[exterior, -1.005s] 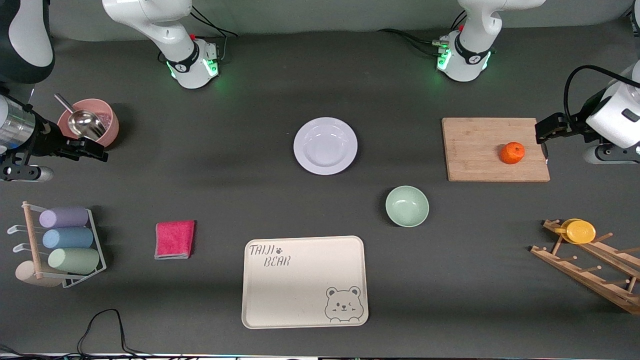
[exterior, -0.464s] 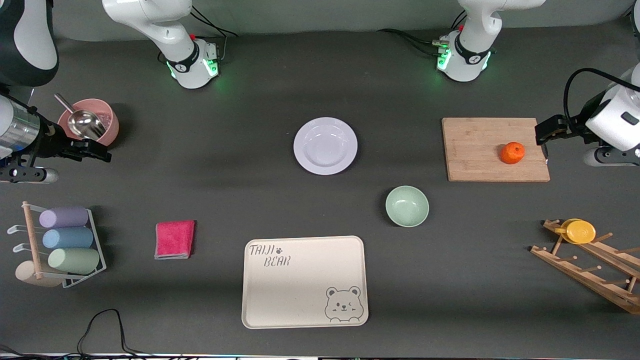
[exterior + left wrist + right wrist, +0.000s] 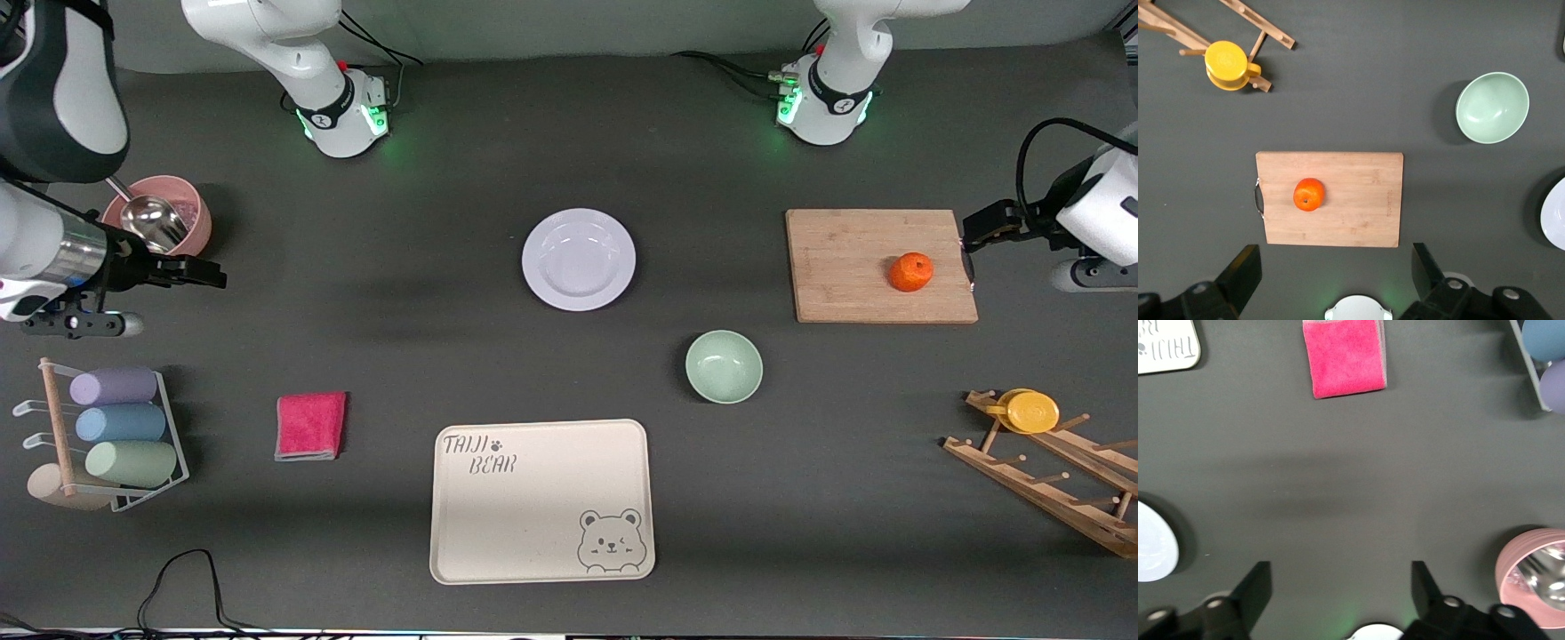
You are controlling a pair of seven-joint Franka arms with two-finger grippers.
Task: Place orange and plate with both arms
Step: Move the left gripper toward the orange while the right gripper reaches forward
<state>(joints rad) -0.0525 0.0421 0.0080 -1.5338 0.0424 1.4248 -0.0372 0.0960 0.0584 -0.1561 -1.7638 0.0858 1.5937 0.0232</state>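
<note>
While the orange sits on its board, the left end effector hangs above it, open.

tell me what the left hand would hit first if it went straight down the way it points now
Probably the cutting board. The left hand, fingers spread wide, hangs high above the cutting board. The orange lies a little off that line on the board, though depth is hard to judge.

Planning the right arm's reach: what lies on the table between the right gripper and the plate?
Nothing: in the front view, only bare dark table separates the open right gripper, up near the pink cup, from the plate.
</note>
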